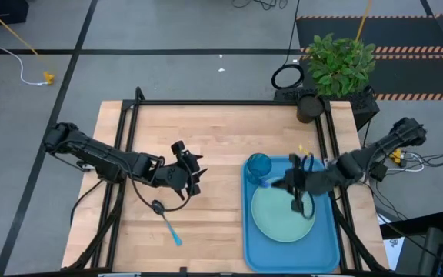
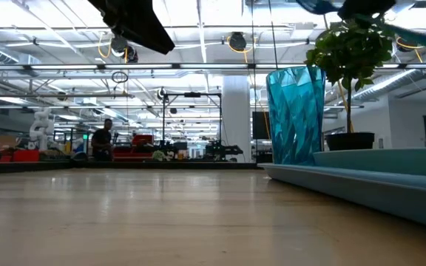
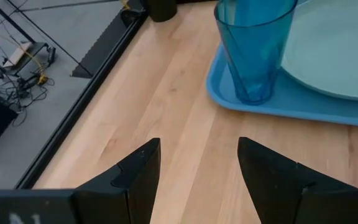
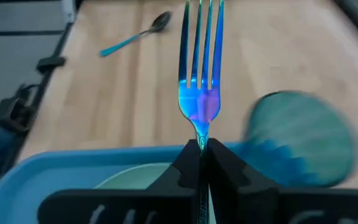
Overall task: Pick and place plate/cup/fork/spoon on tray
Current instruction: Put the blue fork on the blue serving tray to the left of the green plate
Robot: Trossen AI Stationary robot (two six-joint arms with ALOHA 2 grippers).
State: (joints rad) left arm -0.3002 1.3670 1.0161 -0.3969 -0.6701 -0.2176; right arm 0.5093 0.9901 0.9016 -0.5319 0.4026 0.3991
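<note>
The blue tray (image 1: 252,246) lies at the table's right. The mint plate (image 1: 279,215) rests flat in it, and the teal cup (image 1: 258,165) stands upright in its far left corner. My right gripper (image 1: 279,183) hovers over the tray between cup and plate, shut on the fork (image 4: 201,74), whose tines point toward the table's left. The spoon (image 1: 166,219) lies flat on the bare wood left of the tray. My left gripper (image 1: 192,175) hangs open above the wood beyond the spoon, nothing between its fingers (image 3: 145,162). My right gripper pinches the fork's neck just behind the tines (image 4: 201,138) between its two fingers. The handle is hidden between them. The fingers come from the table's right, slanting down, and lie along the fork. The fork sticks out past the fingertips, lifted clear of tray and plate.
A plant (image 1: 338,61) in a dark pot (image 1: 310,108) stands at the table's far right corner. A black frame rail (image 3: 79,106) runs along the table's edge. Bare wood (image 1: 206,131) stretches left of the tray.
</note>
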